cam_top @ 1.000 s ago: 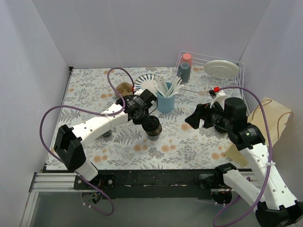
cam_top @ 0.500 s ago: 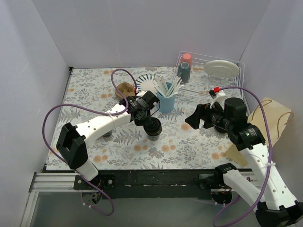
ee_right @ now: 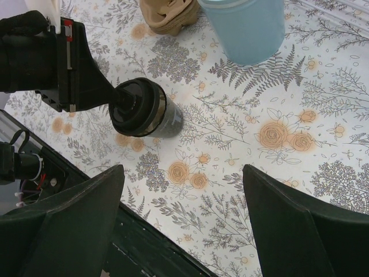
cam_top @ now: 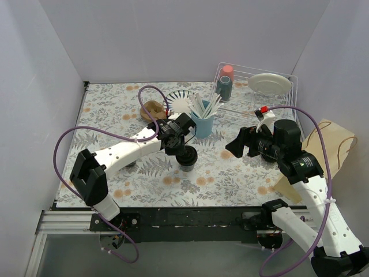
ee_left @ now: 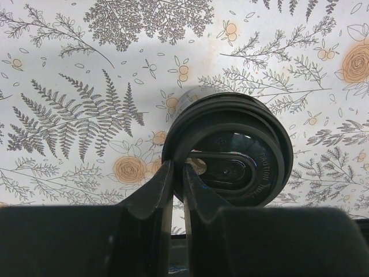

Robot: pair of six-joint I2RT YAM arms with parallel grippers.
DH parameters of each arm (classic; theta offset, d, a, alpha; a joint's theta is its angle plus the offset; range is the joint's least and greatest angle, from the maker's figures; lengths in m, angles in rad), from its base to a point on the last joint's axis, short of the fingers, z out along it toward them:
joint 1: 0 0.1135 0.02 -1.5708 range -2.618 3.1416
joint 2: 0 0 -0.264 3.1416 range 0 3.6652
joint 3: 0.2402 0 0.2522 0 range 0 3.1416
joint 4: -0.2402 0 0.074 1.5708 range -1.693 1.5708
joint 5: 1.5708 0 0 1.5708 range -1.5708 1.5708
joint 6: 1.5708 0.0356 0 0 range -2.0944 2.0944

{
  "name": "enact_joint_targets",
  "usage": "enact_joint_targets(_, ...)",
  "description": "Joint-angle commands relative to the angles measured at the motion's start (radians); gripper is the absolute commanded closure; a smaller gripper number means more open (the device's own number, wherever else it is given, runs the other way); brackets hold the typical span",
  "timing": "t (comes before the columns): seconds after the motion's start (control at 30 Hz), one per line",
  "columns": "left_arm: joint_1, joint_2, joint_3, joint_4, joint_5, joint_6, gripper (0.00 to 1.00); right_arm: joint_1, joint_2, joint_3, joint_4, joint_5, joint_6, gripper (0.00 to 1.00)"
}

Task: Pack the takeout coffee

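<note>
Note cup upright on table near the middle, just in front of blue tub, black lid on top. Note left gripper with fingers drawn almost together, tips at the lid's near rim, nipping it or merely touching: cannot tell; right gripper spread wide, holding nothing, hanging apart to the right. Probably seating the lid: press straight down, keep the load over the cup's centre, avoid side push and tipping; leave the carry to bag, well apart at far right, until the lid sits flush.
</note>
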Motion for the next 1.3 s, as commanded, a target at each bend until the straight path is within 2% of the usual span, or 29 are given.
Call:
enact_joint_targets(0.0, -0.012, 0.007, -0.012, -0.013, -0.002, -0.011, 0.9, 0.004, -0.009, 0.005, 0.01, 0.001, 0.0, 0.09)
enact_joint_targets(0.2, -0.014, -0.002, 0.003, -0.027, -0.012, -0.017, 0.85, 0.004, -0.005, 0.002, 0.008, 0.007, -0.001, 0.09)
enact_joint_targets(0.27, -0.015, -0.007, 0.008, -0.028, -0.016, -0.022, 0.76, 0.004, 0.0, 0.001, 0.013, 0.001, 0.002, 0.09)
enact_joint_targets(0.57, -0.014, -0.06, -0.007, 0.013, -0.019, -0.032, 0.6, 0.004, 0.084, -0.024, 0.069, -0.088, 0.057, 0.11)
enact_joint_targets(0.73, 0.003, -0.123, -0.069, 0.097, 0.037, -0.035, 0.57, 0.044, 0.169, -0.05, 0.181, -0.163, 0.13, 0.13)
enact_joint_targets(1.0, 0.051, -0.23, -0.173, 0.212, 0.104, -0.02, 0.57, 0.157, 0.365, -0.059, 0.327, -0.136, 0.209, 0.19)
enact_joint_targets(1.27, 0.054, -0.234, -0.254, 0.311, 0.176, -0.011, 0.58, 0.217, 0.491, -0.022, 0.352, -0.077, 0.204, 0.23)
